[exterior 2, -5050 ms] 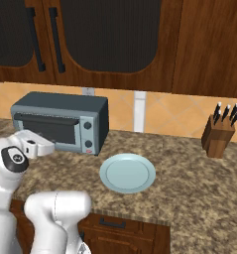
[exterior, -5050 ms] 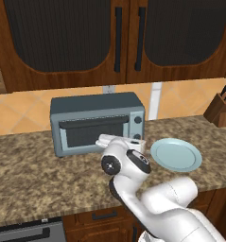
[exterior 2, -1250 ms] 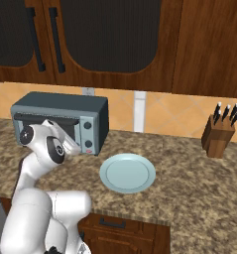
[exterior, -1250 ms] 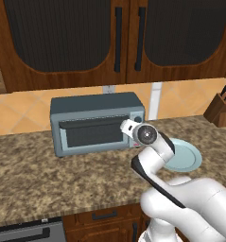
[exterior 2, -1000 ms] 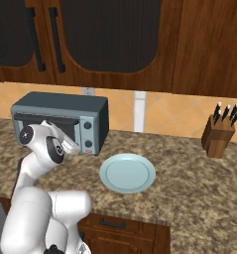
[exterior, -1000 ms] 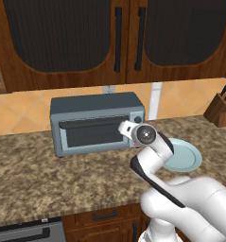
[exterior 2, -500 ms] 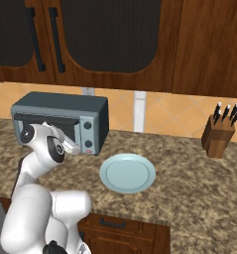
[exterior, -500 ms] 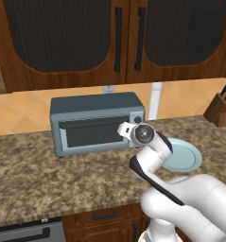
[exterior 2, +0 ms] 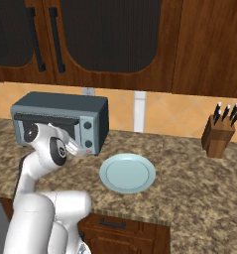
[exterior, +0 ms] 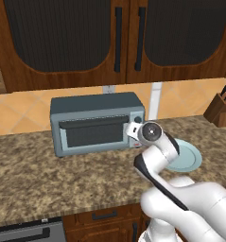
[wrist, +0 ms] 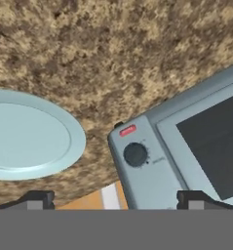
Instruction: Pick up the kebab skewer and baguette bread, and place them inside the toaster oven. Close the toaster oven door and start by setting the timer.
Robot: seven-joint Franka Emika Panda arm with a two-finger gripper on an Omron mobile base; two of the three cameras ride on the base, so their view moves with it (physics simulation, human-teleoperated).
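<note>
The grey-blue toaster oven [exterior: 93,123] [exterior 2: 60,121] stands on the counter with its door [exterior: 93,133] shut upright against the box. My gripper [exterior: 133,129] [exterior 2: 75,149] [wrist: 116,200] hovers open just in front of the oven's right-hand knob panel, holding nothing. The rolled hand view shows a round dark knob [wrist: 135,155] and a small red label a short way ahead of the fingertips, with the door's dark window [wrist: 213,139] beside them. The kebab skewer and the baguette bread are hidden or out of view.
A pale blue plate [exterior: 187,158] [exterior 2: 127,172] [wrist: 25,136] lies bare on the speckled granite counter right of the oven. A wooden knife block [exterior: 221,106] [exterior 2: 218,135] stands at the far right by the wall. Dark cabinets hang above.
Over five seconds the hand has risen from in front of the door and swung right to the knob panel. In the last second it has hardly moved, and the jaws have stayed wide.
</note>
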